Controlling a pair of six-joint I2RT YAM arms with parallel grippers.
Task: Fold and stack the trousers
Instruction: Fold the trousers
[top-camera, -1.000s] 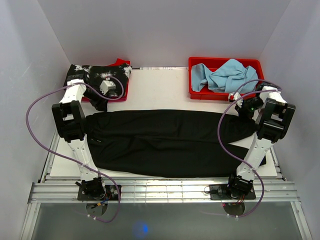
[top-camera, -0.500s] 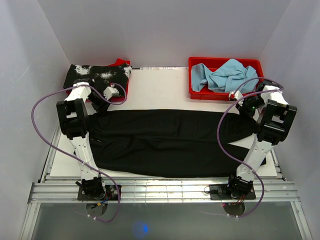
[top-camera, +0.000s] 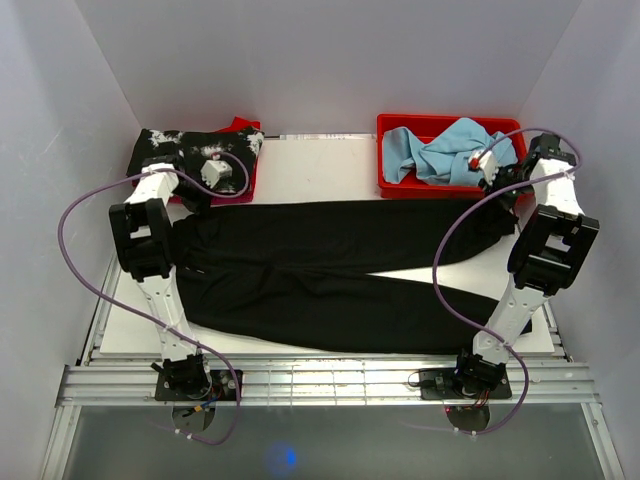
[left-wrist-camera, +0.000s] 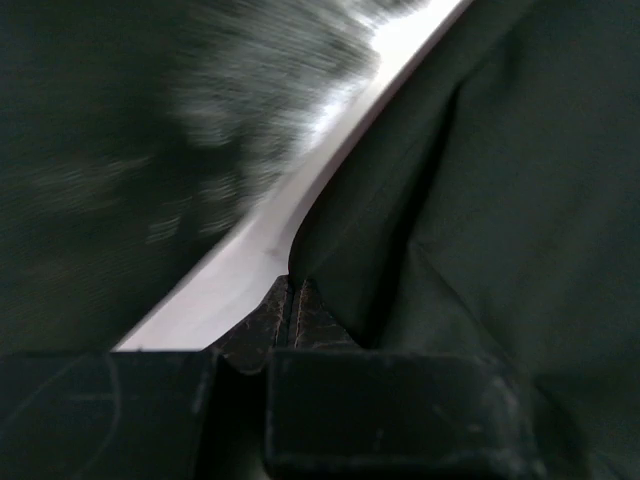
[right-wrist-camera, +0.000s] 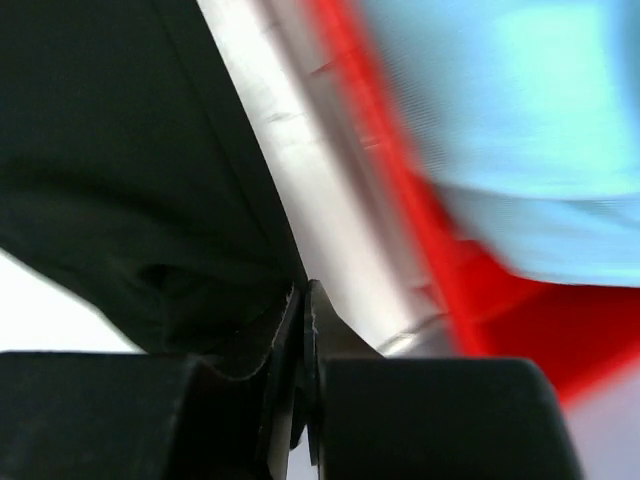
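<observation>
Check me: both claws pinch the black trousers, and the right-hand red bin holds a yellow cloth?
No, the cloth in the red bin is light blue, as the top view shows. The left claw and right claw do pinch the black trousers.

Matt black soft cloth trousers (top-camera: 300, 240), smooth white faintly glossy desk (top-camera: 310, 170), shiny red plastic bin (top-camera: 420, 190), soft matt light-blue fabric (top-camera: 445, 155)

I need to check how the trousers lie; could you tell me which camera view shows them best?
The top external view: it shows nearly the whole black trousers spread across the table, legs parted toward the right. The left and right wrist views each show the trousers only in close-up.
</observation>
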